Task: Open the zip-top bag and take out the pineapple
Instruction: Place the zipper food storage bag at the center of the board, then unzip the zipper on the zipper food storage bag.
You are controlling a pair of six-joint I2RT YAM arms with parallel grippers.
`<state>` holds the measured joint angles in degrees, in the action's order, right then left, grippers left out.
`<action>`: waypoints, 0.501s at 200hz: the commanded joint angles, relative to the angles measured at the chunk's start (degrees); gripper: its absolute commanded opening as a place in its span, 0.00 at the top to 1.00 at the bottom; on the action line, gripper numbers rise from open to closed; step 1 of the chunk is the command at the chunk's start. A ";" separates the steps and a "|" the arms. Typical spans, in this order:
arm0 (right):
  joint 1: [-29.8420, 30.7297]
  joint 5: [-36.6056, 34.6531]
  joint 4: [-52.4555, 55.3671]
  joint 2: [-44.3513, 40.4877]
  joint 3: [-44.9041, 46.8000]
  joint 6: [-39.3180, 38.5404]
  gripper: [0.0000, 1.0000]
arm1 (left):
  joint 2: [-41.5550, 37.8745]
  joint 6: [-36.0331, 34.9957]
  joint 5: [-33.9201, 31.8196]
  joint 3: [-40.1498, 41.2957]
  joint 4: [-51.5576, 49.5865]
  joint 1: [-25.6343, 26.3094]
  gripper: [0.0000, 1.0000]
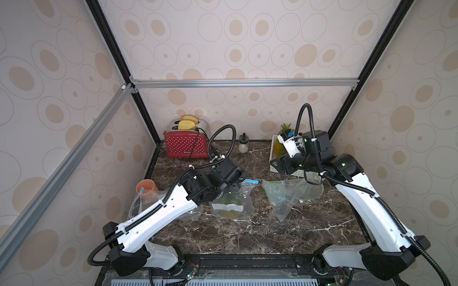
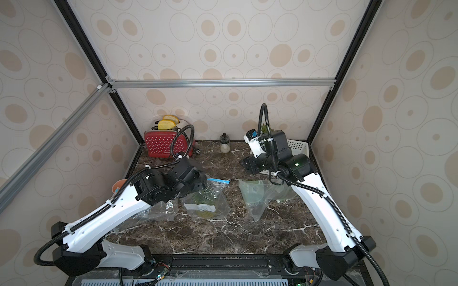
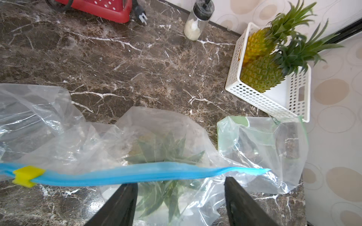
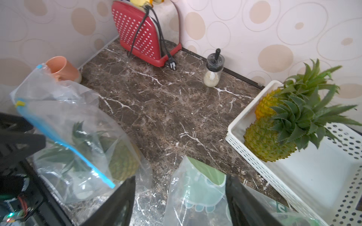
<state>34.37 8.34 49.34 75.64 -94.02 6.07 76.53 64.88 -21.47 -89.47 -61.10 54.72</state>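
Left hand (image 3: 179,183) spread wide, held nothing, poised at zip-top bag (image 3: 156,125) on worktop (image 3: 137,68). Pineapple (image 4: 123,162) lay inside bag, leaves toward blue zip strip (image 3: 137,174); yellow slider (image 3: 29,176) sat at one end. Right hand (image 4: 180,177) also wide, empty. Best approach, probably: pinch one lip beside strip, part mouth before reaching for leaves.

No writing is readable. The toaster (image 1: 186,146) bears small lettering (too blurred), and the white label (image 1: 226,207) on the zip-top bag (image 1: 245,197) is illegible too.
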 commanded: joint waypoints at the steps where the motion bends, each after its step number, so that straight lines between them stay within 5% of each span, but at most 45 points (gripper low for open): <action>1: 2.72 3.84 4.53 1.78 -4.58 -2.93 0.25 | -2.68 -1.02 -3.40 -2.62 -3.03 0.54 0.28; 53: 12.53 7.87 8.10 8.92 -14.47 -8.09 0.27 | -13.29 -2.44 -14.42 -3.65 -7.25 0.39 0.27; 100: 18.91 4.69 3.85 17.92 -18.02 -10.35 0.35 | -28.74 -1.72 -18.80 12.82 -3.00 -1.58 0.25</action>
<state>50.94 14.59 54.22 89.69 -109.89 -1.21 52.51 63.46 -35.59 -84.36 -63.77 54.43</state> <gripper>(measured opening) 0.662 0.737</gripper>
